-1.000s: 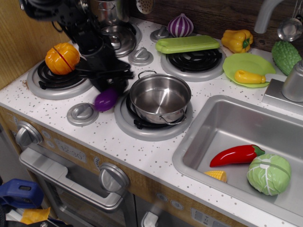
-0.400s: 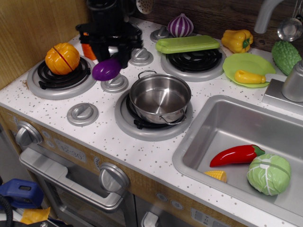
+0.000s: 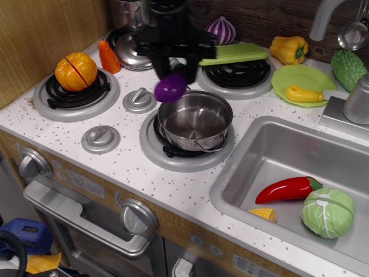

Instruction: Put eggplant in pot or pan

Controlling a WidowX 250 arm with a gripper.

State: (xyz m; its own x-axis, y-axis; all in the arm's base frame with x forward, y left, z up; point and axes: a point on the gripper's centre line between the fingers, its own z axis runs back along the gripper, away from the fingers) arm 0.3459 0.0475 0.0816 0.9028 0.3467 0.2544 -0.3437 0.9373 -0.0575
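My black gripper (image 3: 173, 72) is shut on the glossy dark-purple eggplant (image 3: 170, 86) and holds it in the air over the far left rim of the pot. The shallow shiny steel pot (image 3: 195, 120) with wire loop handles stands empty on the front middle burner (image 3: 151, 151). The eggplant's green stem cap is hidden by the gripper.
An orange pumpkin (image 3: 76, 70) sits on the left burner, a carrot (image 3: 108, 56) and a domed steel lid (image 3: 131, 53) behind it. A striped onion (image 3: 221, 30), green lid (image 3: 233, 53), yellow pepper (image 3: 288, 48) and green plate (image 3: 302, 81) lie at the back. The sink (image 3: 271, 156) holds a red chili, corn and cabbage.
My gripper has lifted the eggplant off the counter left of the pot and carried it right, from beside the left burner to above the pot's far left rim.
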